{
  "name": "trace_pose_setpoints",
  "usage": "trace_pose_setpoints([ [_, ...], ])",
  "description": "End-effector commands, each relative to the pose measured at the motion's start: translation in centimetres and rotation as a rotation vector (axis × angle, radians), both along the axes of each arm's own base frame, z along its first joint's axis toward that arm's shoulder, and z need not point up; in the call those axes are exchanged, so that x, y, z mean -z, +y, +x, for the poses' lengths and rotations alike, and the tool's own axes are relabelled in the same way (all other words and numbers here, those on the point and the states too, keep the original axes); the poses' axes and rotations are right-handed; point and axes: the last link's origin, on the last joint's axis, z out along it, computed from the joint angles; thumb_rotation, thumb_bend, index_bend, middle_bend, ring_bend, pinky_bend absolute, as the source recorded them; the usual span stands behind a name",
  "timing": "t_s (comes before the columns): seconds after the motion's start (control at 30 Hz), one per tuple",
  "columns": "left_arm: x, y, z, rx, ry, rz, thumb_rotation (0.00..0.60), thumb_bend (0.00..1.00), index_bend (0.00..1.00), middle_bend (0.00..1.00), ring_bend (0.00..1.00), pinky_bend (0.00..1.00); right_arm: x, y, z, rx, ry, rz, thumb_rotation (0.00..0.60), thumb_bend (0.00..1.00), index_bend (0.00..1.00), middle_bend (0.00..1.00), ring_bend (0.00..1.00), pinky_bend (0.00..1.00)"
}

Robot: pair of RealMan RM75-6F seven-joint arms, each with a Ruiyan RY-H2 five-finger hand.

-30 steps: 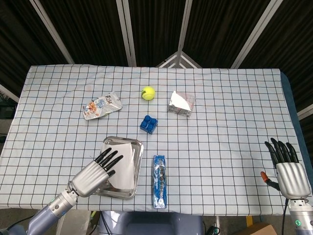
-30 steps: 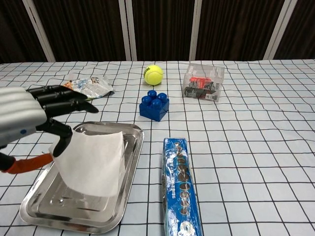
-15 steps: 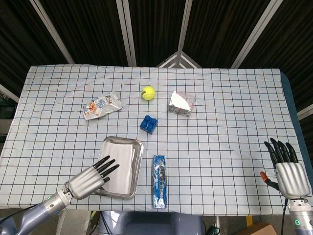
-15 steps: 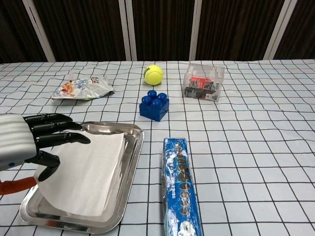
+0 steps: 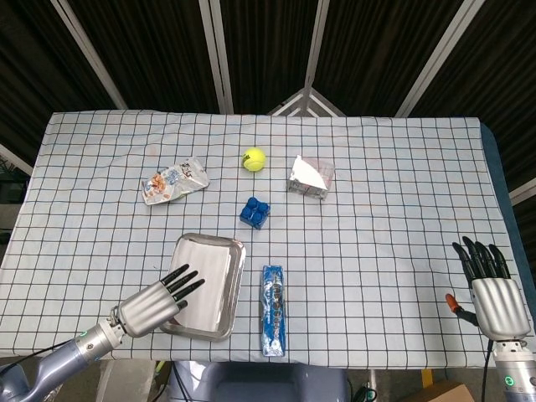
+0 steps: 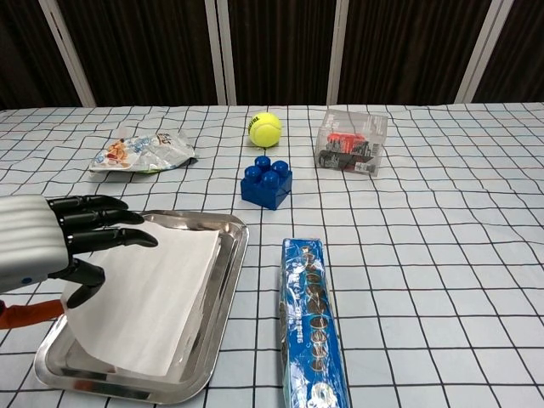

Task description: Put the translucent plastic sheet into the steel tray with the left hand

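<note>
The translucent plastic sheet [image 6: 149, 293] lies partly inside the steel tray [image 6: 236, 255] at the table's front left; from above, the sheet [image 5: 209, 272] covers most of the tray [image 5: 239, 280]. My left hand [image 6: 51, 246] hovers at the tray's left side with its fingers stretched out over the sheet's edge. Its thumb sits by the sheet's left border, and that border is pinched. In the head view the left hand [image 5: 155, 301] overlaps the tray's near left corner. My right hand [image 5: 494, 293] stays at the table's right front edge, fingers apart and holding nothing.
A blue-wrapped biscuit pack [image 5: 273, 310] lies just right of the tray. Behind the tray stand a blue block [image 5: 255, 212], a tennis ball [image 5: 254, 159], a clear box [image 5: 311, 177] and a snack bag [image 5: 174, 182].
One second ago my left hand held the sheet upright over the tray. The sheet has since been lowered into the tray, and the hand still holds its left edge and has drawn back toward the front left.
</note>
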Motion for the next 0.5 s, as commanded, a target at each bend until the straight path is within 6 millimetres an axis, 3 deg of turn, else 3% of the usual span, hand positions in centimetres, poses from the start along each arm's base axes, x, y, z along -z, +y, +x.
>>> trace_pose_setpoints([
  [0.03, 0.2, 0.3, 0.2, 0.006, 0.009, 0.000, 0.600, 0.47, 0.56, 0.05, 0.00, 0.00, 0.0, 0.0, 0.0, 0.000, -0.002, 0.000, 0.600, 0.31, 0.00, 0.00, 0.00, 0.00],
  [0.27, 0.1, -0.1, 0.5, 0.022, 0.028, -0.021, 0.600, 0.44, 0.47, 0.03, 0.00, 0.00, -0.1, 0.0, 0.0, 0.000, -0.006, 0.001, 0.600, 0.31, 0.00, 0.00, 0.00, 0.00],
  [0.5, -1.4, -0.2, -0.1, -0.025, 0.045, -0.012, 0.600, 0.31, 0.03, 0.00, 0.00, 0.00, 0.0, 0.0, 0.0, -0.005, -0.004, 0.003, 0.600, 0.31, 0.00, 0.00, 0.00, 0.00],
])
